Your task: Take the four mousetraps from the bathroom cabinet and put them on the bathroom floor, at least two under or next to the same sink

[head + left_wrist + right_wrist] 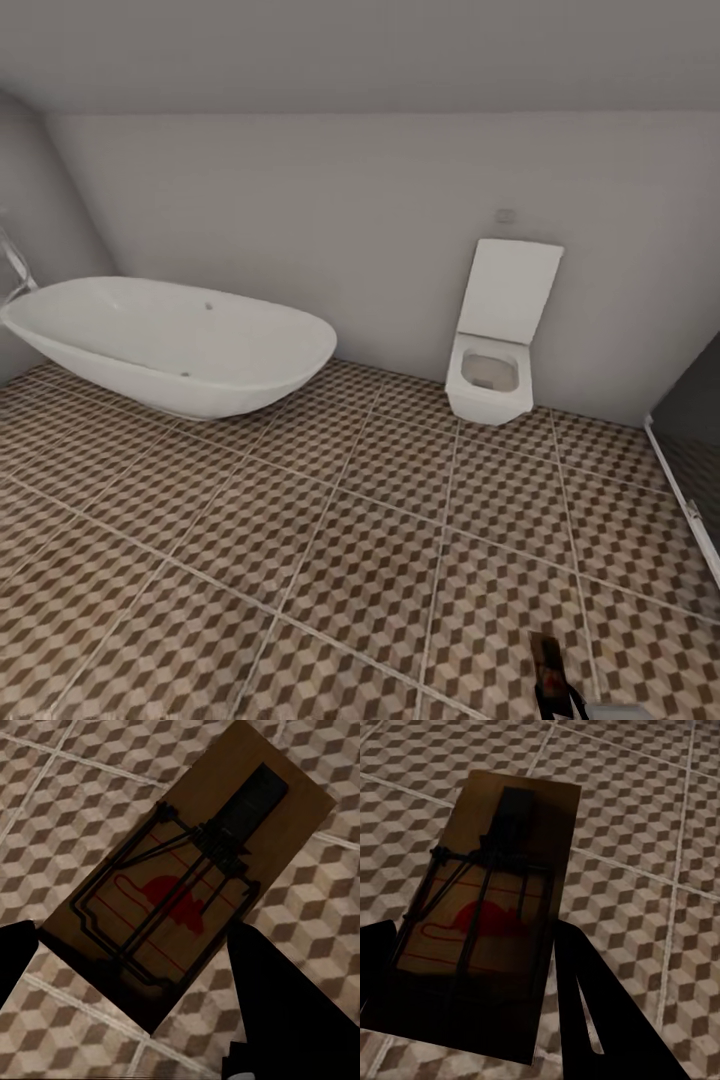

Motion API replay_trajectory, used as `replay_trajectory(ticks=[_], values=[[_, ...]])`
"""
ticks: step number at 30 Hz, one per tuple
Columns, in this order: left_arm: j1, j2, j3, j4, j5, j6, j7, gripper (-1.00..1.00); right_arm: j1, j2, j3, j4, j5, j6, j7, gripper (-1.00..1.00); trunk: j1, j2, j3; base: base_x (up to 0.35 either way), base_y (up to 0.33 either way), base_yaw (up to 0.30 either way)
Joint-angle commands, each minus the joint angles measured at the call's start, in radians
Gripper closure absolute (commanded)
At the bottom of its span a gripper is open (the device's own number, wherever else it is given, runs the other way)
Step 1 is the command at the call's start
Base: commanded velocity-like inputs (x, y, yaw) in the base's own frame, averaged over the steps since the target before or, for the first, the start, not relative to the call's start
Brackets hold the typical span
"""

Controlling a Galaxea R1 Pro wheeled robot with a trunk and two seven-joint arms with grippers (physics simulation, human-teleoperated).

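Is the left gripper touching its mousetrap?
Touching. In the left wrist view the dark fingers meet both long edges of the mousetrap, which is held between them above the tiled floor.

The left gripper (131, 967) has its two dark fingers (289, 1012) spread, one on each long side of the mousetrap (187, 881) between them. The right gripper (472, 975) likewise brackets a second mousetrap (484, 907), fingers (600, 1012) flanking its edges; contact is unclear

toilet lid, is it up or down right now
Up. The toilet lid stands raised against the wall, leaving the toilet bowl open.
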Motion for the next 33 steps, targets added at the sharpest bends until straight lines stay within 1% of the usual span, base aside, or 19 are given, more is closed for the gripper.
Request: replay_trajectory(ticks=[1, 17, 33], values=[[-0.001, 0.0, 0.003, 0.001, 0.0, -0.003, -0.002, 1.0, 0.0, 0.0, -0.001, 0.0, -0.011, -0.003, 0.01, 1.0, 0.0, 0.0, -0.001, 0.0, 0.0, 0.269], [-0.001, 0.0, 0.003, 0.001, 0.0, -0.003, -0.002, 1.0, 0.0, 0.0, -0.001, 0.0, -0.011, -0.003, 0.01, 1.0, 0.0, 0.0, -0.011, 0.0, 0.0, 0.27], [-0.001, 0.0, 0.004, 0.001, 0.0, -0.003, -0.002, 1.0, 0.0, 0.0, -0.001, 0.0, -0.01, -0.004, 0.01, 1.0, 0.0, 0.0, -0.012, 0.0, 0.0, 0.287]])
